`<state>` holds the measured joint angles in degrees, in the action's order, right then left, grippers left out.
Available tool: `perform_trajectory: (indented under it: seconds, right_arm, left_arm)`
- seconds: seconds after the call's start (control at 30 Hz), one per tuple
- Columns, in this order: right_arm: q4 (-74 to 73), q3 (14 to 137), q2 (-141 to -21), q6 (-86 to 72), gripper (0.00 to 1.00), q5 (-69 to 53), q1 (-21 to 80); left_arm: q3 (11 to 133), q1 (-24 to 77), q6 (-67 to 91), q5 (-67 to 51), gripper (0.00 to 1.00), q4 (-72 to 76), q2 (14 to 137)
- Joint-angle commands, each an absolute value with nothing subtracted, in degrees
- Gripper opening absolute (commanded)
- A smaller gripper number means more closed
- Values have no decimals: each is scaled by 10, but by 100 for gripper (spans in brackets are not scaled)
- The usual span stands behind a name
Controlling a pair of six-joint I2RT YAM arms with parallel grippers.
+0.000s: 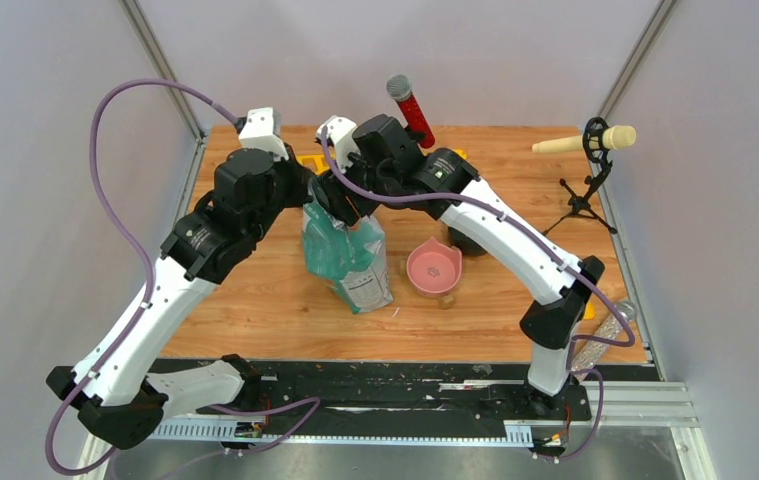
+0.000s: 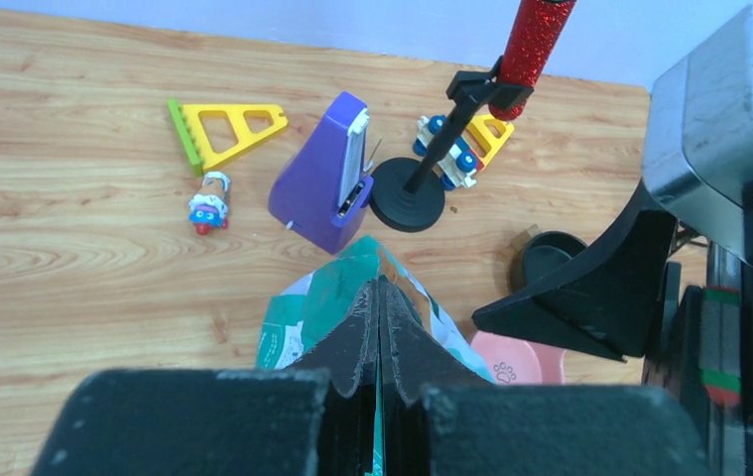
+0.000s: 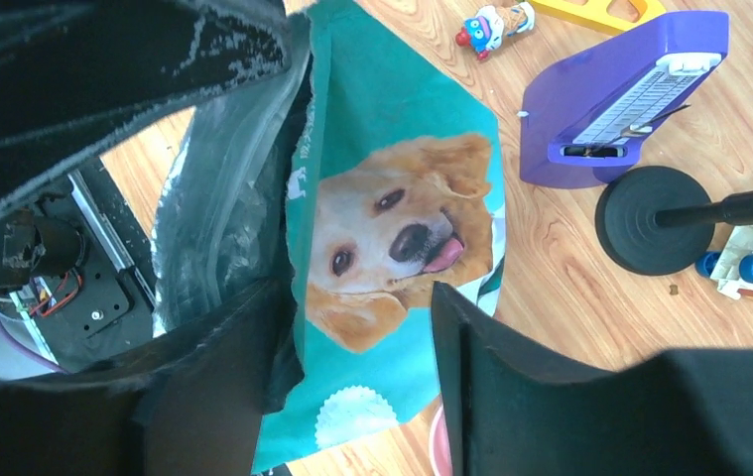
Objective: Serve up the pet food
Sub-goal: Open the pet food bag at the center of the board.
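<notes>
The teal-green pet food bag (image 1: 347, 255) stands upright mid-table, with a dog's face on its front (image 3: 392, 228). My left gripper (image 2: 380, 297) is shut on the bag's top edge and a thin teal strip shows between its fingers. My right gripper (image 3: 362, 327) is open and straddles the bag's front wall at the mouth. Its left finger (image 3: 213, 377) is at the silvery inner side (image 3: 213, 198) and the other finger is outside. The kibble is hidden inside the bag. A pink bowl (image 1: 433, 268) with a paw print sits just right of the bag; it also shows in the left wrist view (image 2: 516, 362).
Behind the bag are a purple metronome (image 2: 327, 178), a red microphone (image 1: 410, 108) on a round black base (image 2: 407, 196), a yellow triangle toy (image 2: 228, 129), a small figure (image 2: 208, 208), a toy car (image 2: 448, 149) and a black cup (image 2: 548, 256). A beige microphone on a tripod (image 1: 585, 142) stands far right.
</notes>
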<state>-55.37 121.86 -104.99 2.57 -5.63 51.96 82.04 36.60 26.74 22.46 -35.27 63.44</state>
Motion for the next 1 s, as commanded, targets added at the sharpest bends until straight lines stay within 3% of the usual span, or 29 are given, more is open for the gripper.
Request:
perform_trajectory:
  seconds: [0.0,0.13,0.2,0.23,0.27,0.3,0.37,0.47,0.97]
  right_arm:
    - [-582,1280,-1094,-21,50,-12,529]
    - [-546,1292,-1100,-39,17,-8,529]
    - [-522,1286,-1091,-43,1,-13,529]
    - [-509,1279,-1084,-46,0,-17,529]
    - [-498,1270,-1077,-48,0,-21,529]
    - [-490,1262,-1070,-50,0,-27,529]
    - [-471,1246,-1057,-55,0,-35,528]
    - [-449,1232,-1043,-63,0,-36,529]
    - [-404,1212,-1017,-108,0,17,525]
  left_arm:
    - [814,362,282,226,0,-324,618]
    - [814,362,289,231,0,-340,619]
    - [819,363,294,230,6,-352,622]
    - [823,362,299,229,23,-361,625]
    - [825,362,300,224,33,-364,626]
    - [827,363,304,221,58,-369,626]
    - [824,362,303,210,73,-364,625]
    - [826,363,306,222,77,-374,629]
    - [806,363,350,195,68,-388,623]
